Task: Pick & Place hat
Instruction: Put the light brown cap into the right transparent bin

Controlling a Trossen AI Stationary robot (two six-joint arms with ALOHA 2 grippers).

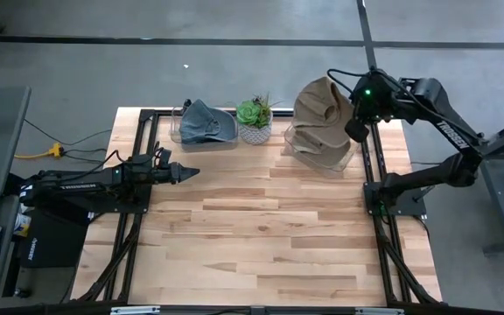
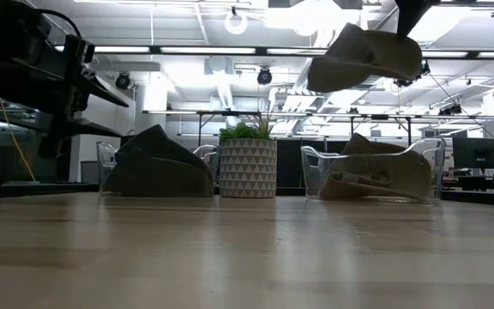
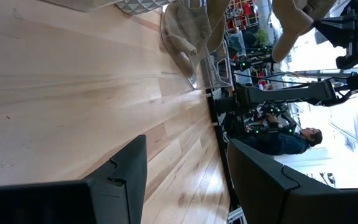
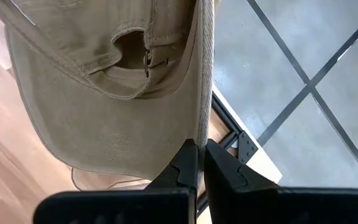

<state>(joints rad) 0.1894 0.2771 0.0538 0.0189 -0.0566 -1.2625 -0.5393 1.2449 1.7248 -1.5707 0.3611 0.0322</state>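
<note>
On your wooden surface [image 1: 261, 227], the right claw [image 4: 200, 149] pinches the tan hat [image 1: 320, 103] by its edge, aloft over the clear bin [image 1: 294, 149]; the left claw [image 1: 185, 174] waits spread.

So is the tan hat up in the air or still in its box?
Up in the air. The right gripper pinches the tan hat, which hangs above the clear bin.
</note>
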